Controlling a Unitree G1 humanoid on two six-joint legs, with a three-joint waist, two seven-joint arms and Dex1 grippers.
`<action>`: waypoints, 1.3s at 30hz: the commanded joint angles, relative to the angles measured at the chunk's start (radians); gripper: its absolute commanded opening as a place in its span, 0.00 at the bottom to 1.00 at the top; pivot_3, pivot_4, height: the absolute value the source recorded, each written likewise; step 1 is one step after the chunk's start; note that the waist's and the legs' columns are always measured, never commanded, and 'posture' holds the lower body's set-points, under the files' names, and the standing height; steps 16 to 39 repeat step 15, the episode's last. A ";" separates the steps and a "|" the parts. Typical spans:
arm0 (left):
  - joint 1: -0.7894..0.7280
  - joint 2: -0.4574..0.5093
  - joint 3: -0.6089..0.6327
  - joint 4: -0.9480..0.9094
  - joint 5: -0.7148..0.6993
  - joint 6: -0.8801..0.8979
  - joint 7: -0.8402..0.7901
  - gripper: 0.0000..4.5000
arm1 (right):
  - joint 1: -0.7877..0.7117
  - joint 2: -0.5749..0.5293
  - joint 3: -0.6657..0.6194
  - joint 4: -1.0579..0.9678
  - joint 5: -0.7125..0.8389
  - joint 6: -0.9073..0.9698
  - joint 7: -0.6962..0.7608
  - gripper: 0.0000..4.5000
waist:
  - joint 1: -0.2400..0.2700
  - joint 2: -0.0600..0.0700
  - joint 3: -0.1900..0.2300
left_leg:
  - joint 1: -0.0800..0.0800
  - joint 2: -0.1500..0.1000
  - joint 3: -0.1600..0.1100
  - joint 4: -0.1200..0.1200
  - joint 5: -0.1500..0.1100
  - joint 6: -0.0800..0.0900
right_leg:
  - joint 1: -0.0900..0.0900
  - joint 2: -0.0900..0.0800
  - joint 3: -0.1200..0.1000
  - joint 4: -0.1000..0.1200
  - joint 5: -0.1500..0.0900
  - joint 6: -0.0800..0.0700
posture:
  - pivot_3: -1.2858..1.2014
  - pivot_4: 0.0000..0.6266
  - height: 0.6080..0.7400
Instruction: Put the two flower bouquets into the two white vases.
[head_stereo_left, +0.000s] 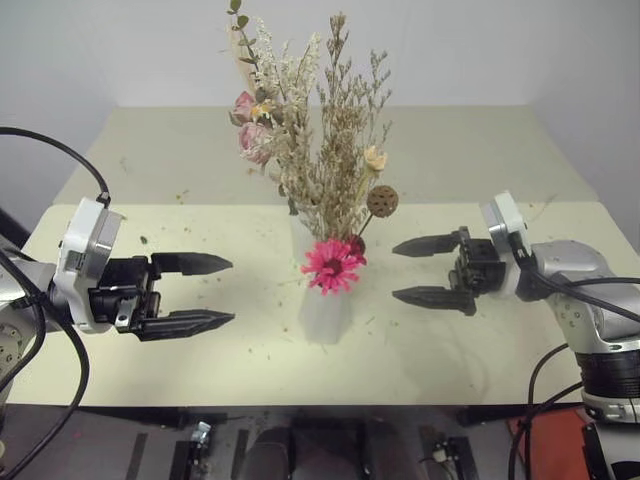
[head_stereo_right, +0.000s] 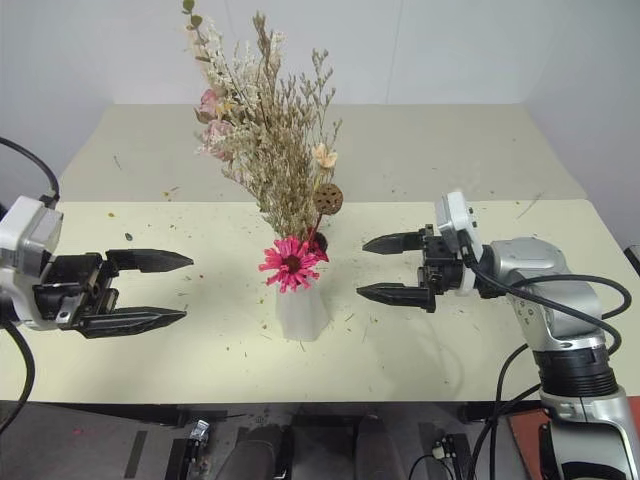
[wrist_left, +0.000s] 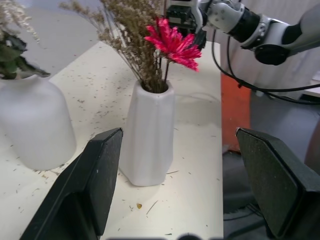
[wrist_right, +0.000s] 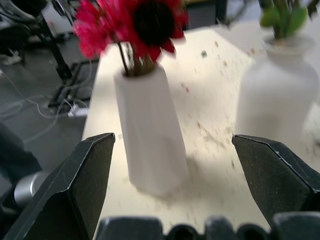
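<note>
Two white vases stand mid-table, one behind the other. The tapered faceted vase (head_stereo_left: 325, 310) in front holds the tan wispy bouquet (head_stereo_left: 335, 150) with its bright pink daisy (head_stereo_left: 333, 265) and brown pod (head_stereo_left: 382, 201). The bottle-shaped vase (wrist_left: 35, 122) behind it holds the bouquet of pale pink roses (head_stereo_left: 250, 125) and cream sprigs. My left gripper (head_stereo_left: 215, 292) hangs open to the left of the front vase, pointing at it, nothing between its fingers. My right gripper (head_stereo_left: 400, 271) is open and empty on the vase's right, a short gap away.
The cream table (head_stereo_left: 480, 340) is strewn with small dried bits around the vases. Its front edge (head_stereo_left: 300, 405) runs on the near side of both grippers. Black cables (head_stereo_left: 60, 150) trail from both arms. A pale wall rises behind the table.
</note>
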 joint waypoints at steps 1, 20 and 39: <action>0.036 -0.017 0.054 -0.061 -0.019 -0.019 0.036 0.87 | 0.014 -0.031 -0.029 0.018 -0.030 -0.054 0.026 1.00 | 0.001 0.000 0.000 | 0.000 0.000 0.000 0.000 0.000 0.000 | 0.000 0.000 0.000 0.000 0.000 0.000 | 0.52 0.24 1.00; 0.128 -0.045 0.077 -0.088 -0.011 -0.034 0.097 0.87 | 0.027 -0.027 -0.029 0.062 -0.079 -0.118 0.015 1.00 | 0.002 0.000 0.000 | 0.001 0.000 0.000 0.000 0.000 0.000 | 0.001 0.000 0.000 0.000 0.000 -0.001 | 0.52 0.24 1.00; 0.128 -0.045 0.077 -0.088 -0.011 -0.034 0.097 0.87 | 0.027 -0.027 -0.029 0.062 -0.079 -0.118 0.015 1.00 | 0.002 0.000 0.000 | 0.001 0.000 0.000 0.000 0.000 0.000 | 0.001 0.000 0.000 0.000 0.000 -0.001 | 0.52 0.24 1.00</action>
